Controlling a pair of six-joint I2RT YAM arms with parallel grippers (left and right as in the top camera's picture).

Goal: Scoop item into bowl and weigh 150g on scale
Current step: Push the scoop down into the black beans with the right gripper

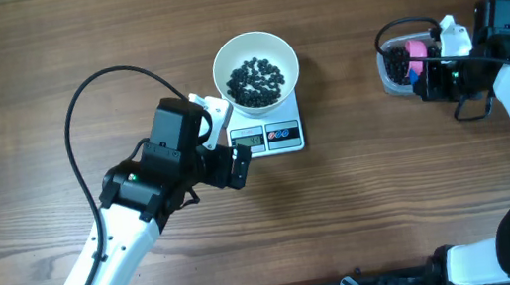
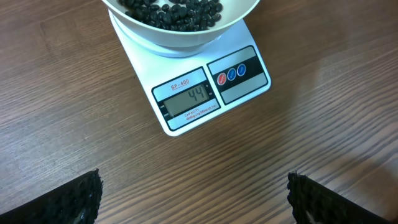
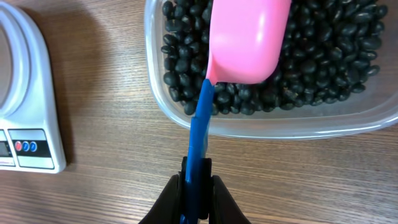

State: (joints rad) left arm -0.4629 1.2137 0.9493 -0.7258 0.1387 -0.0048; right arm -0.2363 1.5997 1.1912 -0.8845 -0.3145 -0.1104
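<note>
The white bowl stands on the scale at the table's middle back, with a small heap of black beans in it. In the left wrist view the scale's display reads 44 below the bowl. My left gripper is open and empty just in front of the scale, over bare wood. My right gripper is shut on the blue handle of a scoop. The scoop's pink head lies over the beans in the clear tub.
The clear tub sits at the back right, well apart from the scale. The scale's corner shows at the left of the right wrist view. Black cables loop over the table behind the left arm.
</note>
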